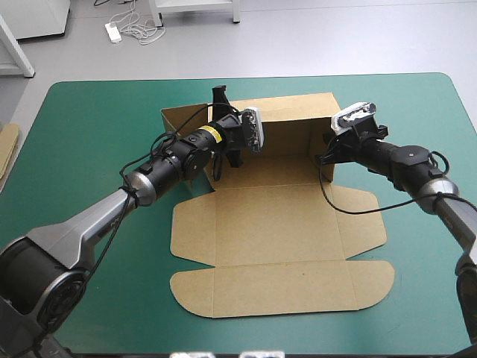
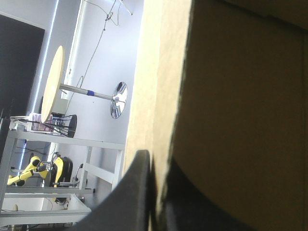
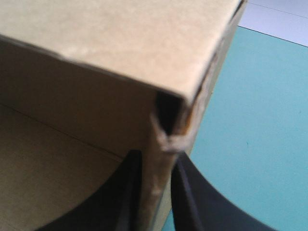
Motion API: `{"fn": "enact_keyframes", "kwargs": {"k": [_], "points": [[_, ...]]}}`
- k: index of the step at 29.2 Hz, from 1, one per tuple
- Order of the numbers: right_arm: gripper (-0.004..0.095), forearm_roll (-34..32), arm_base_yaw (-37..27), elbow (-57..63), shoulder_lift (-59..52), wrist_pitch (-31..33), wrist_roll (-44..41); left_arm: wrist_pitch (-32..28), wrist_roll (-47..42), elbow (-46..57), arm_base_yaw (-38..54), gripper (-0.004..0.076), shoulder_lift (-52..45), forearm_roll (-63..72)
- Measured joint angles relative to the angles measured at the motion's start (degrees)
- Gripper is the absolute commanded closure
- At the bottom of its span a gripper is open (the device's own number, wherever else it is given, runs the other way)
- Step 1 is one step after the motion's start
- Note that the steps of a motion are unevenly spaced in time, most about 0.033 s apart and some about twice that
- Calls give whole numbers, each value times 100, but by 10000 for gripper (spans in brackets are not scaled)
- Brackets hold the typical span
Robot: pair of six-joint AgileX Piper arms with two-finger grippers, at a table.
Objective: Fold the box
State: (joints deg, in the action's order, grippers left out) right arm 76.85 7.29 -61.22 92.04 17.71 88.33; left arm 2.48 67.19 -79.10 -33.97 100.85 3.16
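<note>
Brown box [image 1: 276, 224] on teal-green cover [image 1: 89, 127], left jaws clamped on it, right jaws closing on it.

Left pincer [image 2: 154, 161] — box [image 1: 276, 224] — right pincer [image 3: 156, 161]

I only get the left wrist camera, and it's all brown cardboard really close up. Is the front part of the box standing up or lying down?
Observer: Lying down. In the high view the box has its lid spread flat on the teal-green cover, toward the table's near edge.
Operator: What's the other arm doing?
Observer: The right gripper is closing on the box's right wall, close to the far right corner.
Operator: Is the back wall up?
Observer: Yes. The back wall stands upright along the far side, with a raised wall at each end.
</note>
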Motion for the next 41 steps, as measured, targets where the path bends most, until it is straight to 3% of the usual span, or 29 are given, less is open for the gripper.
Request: {"fn": "enact_keyframes", "kwargs": {"k": [2,6,8,13,15,21,31,41], "points": [[922,27,-27,0,0,0,-25,0,5,0,5,733,0,0],[923,95,-38,0,0,-32,-127,8,10,0,11,729,0,0],[923,109,-38,0,0,-44,-145,13,16,0,11,689,0,0],[923,109,-38,0,0,-43,-207,103,-16,11,11,380,-14,56],[923,109,-31,0,0,78,-201,179,-49,18,-12,307,-45,131],[923,82,51,0,0,467,-177,837,-81,73,-203,301,-419,534],[923,-127,92,0,0,646,-398,2453,-99,73,-776,300,-1031,770],[923,-179,92,0,-5,558,-535,3071,113,-394,-914,340,-1885,2276]]}}
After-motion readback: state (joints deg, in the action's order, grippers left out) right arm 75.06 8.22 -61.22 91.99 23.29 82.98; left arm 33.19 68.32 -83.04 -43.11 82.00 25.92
